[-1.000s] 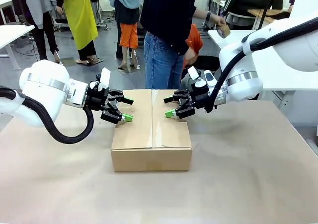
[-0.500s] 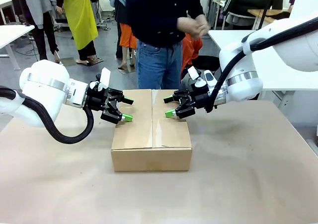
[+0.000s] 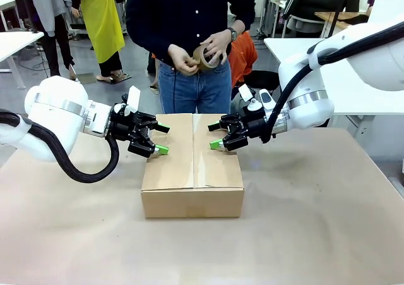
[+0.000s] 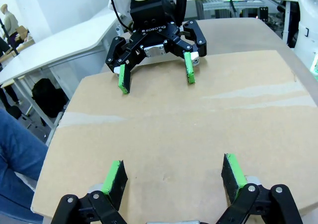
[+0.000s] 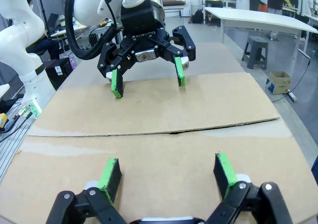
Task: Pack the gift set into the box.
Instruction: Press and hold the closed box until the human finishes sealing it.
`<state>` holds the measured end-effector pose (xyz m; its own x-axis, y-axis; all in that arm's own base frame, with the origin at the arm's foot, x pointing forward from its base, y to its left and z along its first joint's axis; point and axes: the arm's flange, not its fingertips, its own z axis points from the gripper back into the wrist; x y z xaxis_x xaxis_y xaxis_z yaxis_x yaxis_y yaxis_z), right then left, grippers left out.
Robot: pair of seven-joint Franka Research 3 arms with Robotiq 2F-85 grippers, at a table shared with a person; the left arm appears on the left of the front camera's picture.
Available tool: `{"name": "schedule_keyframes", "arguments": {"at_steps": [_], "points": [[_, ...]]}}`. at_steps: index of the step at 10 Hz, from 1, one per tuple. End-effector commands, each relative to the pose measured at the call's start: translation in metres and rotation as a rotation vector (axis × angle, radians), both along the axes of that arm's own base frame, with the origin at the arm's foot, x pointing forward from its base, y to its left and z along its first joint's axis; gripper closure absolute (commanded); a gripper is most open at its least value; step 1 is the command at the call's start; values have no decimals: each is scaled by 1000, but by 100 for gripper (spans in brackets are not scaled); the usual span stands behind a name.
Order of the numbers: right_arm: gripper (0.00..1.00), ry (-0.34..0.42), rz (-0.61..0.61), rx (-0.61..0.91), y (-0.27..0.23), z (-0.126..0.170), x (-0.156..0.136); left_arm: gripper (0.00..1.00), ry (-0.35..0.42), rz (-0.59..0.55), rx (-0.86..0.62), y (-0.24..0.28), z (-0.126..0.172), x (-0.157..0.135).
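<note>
The brown cardboard box [image 3: 192,171] sits mid-table with its top flaps folded shut and a seam running down the middle. My left gripper [image 3: 163,139] is open over the box's left flap [image 4: 174,129], its own fingers wide apart in the left wrist view [image 4: 175,174]. Facing it over the right flap [image 5: 159,159] is my right gripper [image 3: 213,136], also open [image 5: 167,174]. Each wrist view shows the other gripper across the lid: the right one [image 4: 156,81] and the left one [image 5: 148,84]. Nothing is between either pair of fingers. The gift set is hidden.
A person stands at the table's far edge behind the box, holding a roll of brown tape [image 3: 205,56] in both hands. Bare tabletop [image 3: 315,222] surrounds the box. White tables [image 3: 353,89] stand to the right and far left.
The person has stepped left to stand behind the box and now holds a tape roll in both hands. Neither arm has moved.
</note>
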<state>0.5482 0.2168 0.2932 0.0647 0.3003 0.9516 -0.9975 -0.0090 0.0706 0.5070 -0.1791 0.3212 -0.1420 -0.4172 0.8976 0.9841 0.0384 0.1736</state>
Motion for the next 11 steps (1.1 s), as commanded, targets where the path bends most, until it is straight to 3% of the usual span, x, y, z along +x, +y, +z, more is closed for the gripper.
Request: {"name": "schedule_keyframes", "arguments": {"at_steps": [1, 11], "points": [[0, 1, -3, -3, 0, -3, -1, 0, -1, 3, 8, -1, -1, -1], [0, 1, -3, -3, 0, -3, -1, 0, -1, 3, 8, -1, -1, -1]]}}
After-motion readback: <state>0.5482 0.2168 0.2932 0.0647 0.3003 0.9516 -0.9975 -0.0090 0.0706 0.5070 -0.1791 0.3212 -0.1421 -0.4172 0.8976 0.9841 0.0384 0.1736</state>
